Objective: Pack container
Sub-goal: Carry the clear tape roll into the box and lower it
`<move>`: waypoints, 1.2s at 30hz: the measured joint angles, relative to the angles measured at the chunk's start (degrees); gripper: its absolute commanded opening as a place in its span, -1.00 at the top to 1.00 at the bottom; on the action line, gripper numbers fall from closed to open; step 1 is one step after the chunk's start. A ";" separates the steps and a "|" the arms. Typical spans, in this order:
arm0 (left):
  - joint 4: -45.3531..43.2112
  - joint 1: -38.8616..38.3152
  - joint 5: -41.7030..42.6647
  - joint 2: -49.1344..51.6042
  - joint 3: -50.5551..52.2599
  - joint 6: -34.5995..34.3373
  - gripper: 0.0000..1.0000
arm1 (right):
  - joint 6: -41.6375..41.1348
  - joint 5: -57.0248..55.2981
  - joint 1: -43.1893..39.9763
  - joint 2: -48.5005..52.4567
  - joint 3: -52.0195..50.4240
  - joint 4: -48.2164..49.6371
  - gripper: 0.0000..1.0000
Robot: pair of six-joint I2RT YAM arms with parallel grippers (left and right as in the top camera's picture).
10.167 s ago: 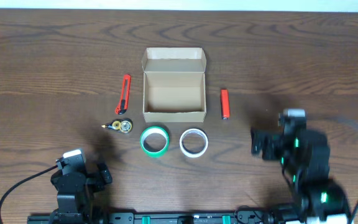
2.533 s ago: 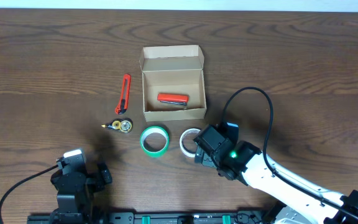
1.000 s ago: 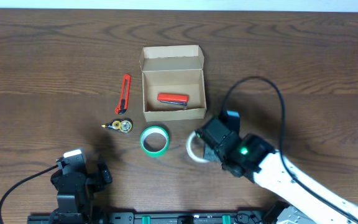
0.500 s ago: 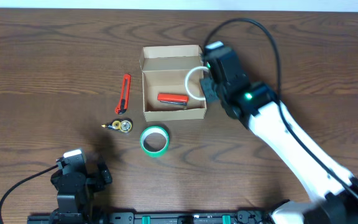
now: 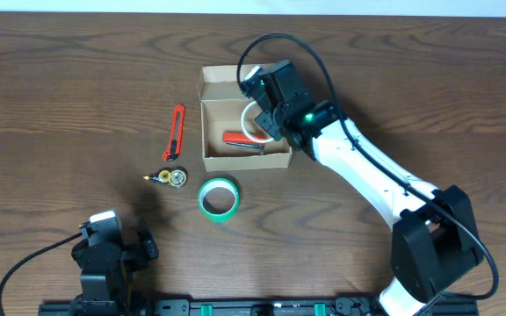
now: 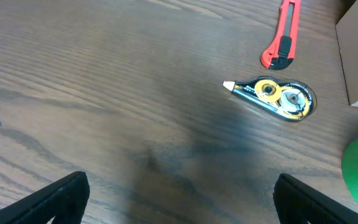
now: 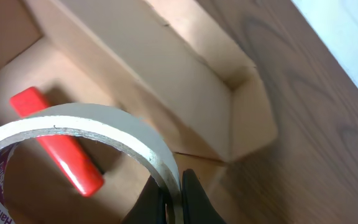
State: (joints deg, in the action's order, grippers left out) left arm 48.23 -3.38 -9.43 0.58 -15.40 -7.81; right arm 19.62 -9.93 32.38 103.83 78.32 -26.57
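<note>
Right tool [image 7: 171, 199] above the open container [image 5: 220, 116], clamped on the wall of a white tape roll [image 7: 92, 118].
Roll's lower half is cut off in the wrist view, and it partly hides a red item [image 7: 67, 155] on the box floor. Container sits mid-counter [image 5: 77, 79], long axis left-right, lid flap open on the far side. Left tool [image 6: 179, 199] is spread wide and empty.

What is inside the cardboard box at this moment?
A small red object lies on the box floor. The right gripper holds a white tape roll above it, hiding part of the floor.
</note>
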 measured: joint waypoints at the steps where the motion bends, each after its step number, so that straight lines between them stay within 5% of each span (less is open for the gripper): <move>1: 0.00 0.00 0.02 0.00 0.00 0.00 -0.91 | 0.52 0.33 0.11 0.20 0.02 0.00 0.98; 17: 0.00 0.00 0.00 0.00 0.00 0.00 -0.91 | 1.79 4.87 0.13 7.02 0.37 -0.07 0.92; 36: 0.00 0.00 0.00 0.00 0.00 0.00 -0.91 | 1.03 5.70 0.17 7.13 0.42 2.45 -0.50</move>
State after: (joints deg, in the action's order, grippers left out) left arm 48.23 -3.38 -9.43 0.58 -15.40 -7.81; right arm 20.64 -4.23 32.56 110.96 78.74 -24.12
